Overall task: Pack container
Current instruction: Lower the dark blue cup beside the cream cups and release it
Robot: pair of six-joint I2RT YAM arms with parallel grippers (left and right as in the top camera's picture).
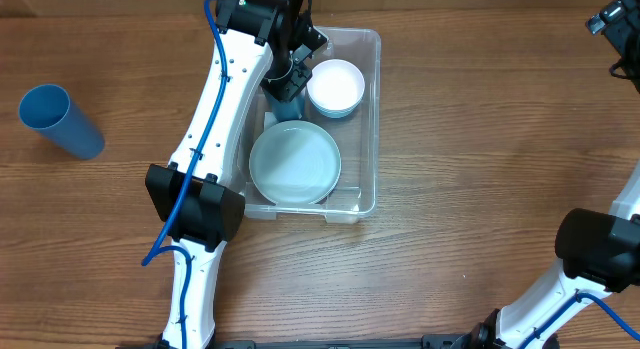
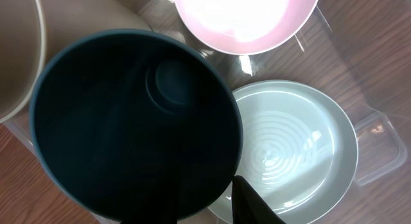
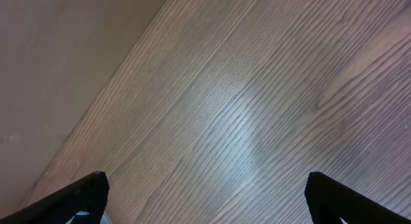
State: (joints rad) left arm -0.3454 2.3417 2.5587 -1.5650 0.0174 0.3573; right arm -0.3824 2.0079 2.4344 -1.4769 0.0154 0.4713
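The clear container (image 1: 372, 119) sits at the table's middle. It holds a pale green plate (image 1: 295, 164) and a pinkish-white bowl (image 1: 335, 86). My left gripper (image 1: 288, 84) is inside the container's far left corner, partly open around the rim of a dark blue cup (image 1: 288, 109), which stands upright. In the left wrist view the cup (image 2: 128, 121) fills much of the frame, with one finger of the gripper (image 2: 218, 205) outside its rim, beside the plate (image 2: 295, 140) and the bowl (image 2: 247, 18). My right gripper (image 1: 615, 29) is open and empty (image 3: 205, 198) at the far right.
A lighter blue cup (image 1: 60, 120) stands upright on the wood table at the far left. The container's clear wall (image 2: 379, 131) shows beside the plate. The right wrist view shows only bare wood.
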